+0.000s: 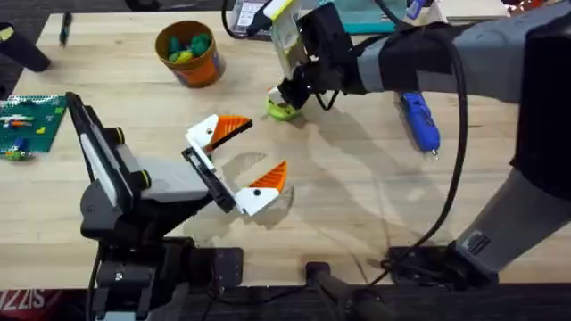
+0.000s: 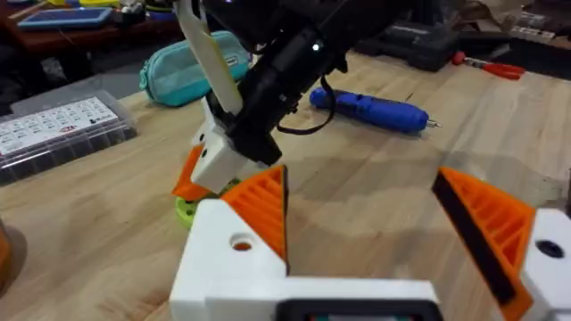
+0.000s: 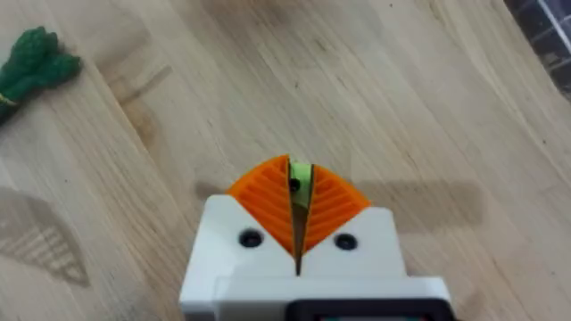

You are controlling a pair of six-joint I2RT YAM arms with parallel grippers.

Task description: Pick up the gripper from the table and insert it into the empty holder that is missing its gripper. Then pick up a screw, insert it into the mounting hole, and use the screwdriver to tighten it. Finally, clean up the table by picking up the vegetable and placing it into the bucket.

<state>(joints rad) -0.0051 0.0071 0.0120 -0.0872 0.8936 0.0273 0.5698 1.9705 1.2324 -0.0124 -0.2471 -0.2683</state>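
Observation:
My right gripper reaches over the table's far middle and is shut on the edge of a green round disc that rests on the wood. My left gripper stands open in the middle, and both of its white finger bases carry orange wedge tips. The blue screwdriver lies on the table to the right. At the far left stands the orange bucket with toy pieces inside. A green vegetable lies on the wood. A loose gripper, an empty holder and a screw are out of view.
A green board lies at the left edge. The left wrist view shows a teal pouch and a clear parts box at the table's back. The right arm's cable hangs over the right side.

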